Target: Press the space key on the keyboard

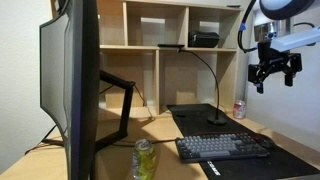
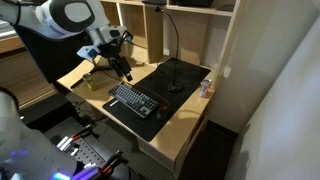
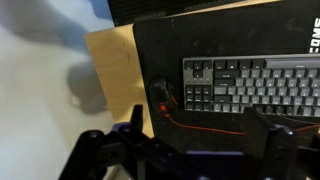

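Wrist view looks down past my gripper point(image 3: 198, 135), whose two dark fingers point(image 3: 112, 152) stand spread wide apart at the bottom of the picture and hold nothing. Beyond them I see the keyboard point(image 3: 252, 84). Most of it shows, and it lies on the black desk mat point(image 3: 200, 40). A thin red cable point(image 3: 195, 126) runs over the mat between the keyboard and my fingers. Left of the mat is the bare wooden desk point(image 3: 112, 60). I cannot pick out the space key with certainty, because the picture is blurred.

In both exterior views my gripper hangs in the air, well above the keyboard and not touching it. In an exterior view the keyboard point(image 1: 222, 147) sits on the near part of the mat, and the round base of a gooseneck lamp point(image 1: 217, 120) stands on the far part. A green can point(image 1: 144, 160) stands on the desk left of the keyboard, beside a big monitor point(image 1: 75, 85). A small pink can point(image 1: 239, 109) stands at the far right of the mat, near the wooden shelf point(image 1: 150, 45).
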Available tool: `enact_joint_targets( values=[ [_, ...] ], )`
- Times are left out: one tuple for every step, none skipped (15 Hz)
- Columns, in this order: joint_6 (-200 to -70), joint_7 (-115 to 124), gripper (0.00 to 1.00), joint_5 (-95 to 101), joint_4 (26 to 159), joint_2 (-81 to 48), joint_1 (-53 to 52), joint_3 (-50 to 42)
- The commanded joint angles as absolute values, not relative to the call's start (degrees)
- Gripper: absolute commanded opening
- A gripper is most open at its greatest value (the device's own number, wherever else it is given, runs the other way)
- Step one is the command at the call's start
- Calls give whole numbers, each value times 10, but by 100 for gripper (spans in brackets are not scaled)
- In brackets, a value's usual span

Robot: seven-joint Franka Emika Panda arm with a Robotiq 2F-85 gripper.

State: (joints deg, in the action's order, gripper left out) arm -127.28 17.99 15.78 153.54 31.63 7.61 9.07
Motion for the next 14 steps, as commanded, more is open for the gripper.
enact_joint_targets(
  values=[
    [-1270,183,100,162,1534,316,68,83],
    [-1271,199,100,173,1534,316,76,90],
    [-1268,216,100,181,1533,316,83,96],
    [-1243,223,100,171,1527,313,78,95],
    [-1205,220,100,148,1518,309,68,89],
    [-1191,221,100,122,1513,306,58,80],
    [-1210,202,100,70,1514,308,36,57],
    [-1202,218,100,43,1507,305,36,58],
    [-1203,216,100,7,1504,306,27,51],
    [-1206,221,100,-25,1502,306,22,46],
    [-1193,228,100,-53,1495,303,20,43],
    [-1213,219,100,-16,1512,316,32,58],
    [-1212,219,100,-22,1509,316,30,57],
    [-1212,219,100,-20,1509,316,30,57]
  ],
)
